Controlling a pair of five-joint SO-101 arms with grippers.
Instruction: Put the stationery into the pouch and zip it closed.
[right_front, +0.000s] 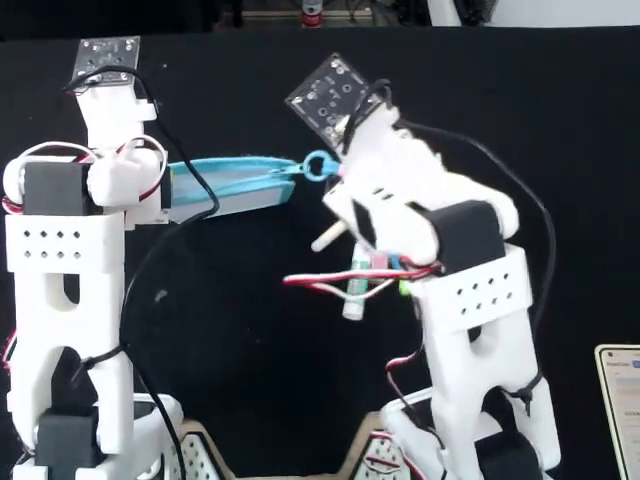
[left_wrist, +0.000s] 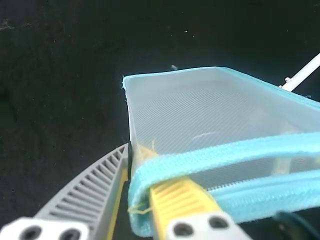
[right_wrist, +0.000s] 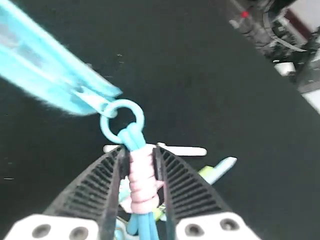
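Plainly, pens (right_front: 353, 298) lie outside the held pouch (right_front: 240, 182).

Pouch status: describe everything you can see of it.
The pouch is a flat, translucent white mesh bag edged in teal zip tape, with a teal ring at the slider and a pink-wrapped teal cord tied to it. It is stretched sideways, held at both ends. The left gripper is clamped on one end's teal edge; the right gripper is shut on the cord at the other end. Whether the zip is fully closed cannot be told.
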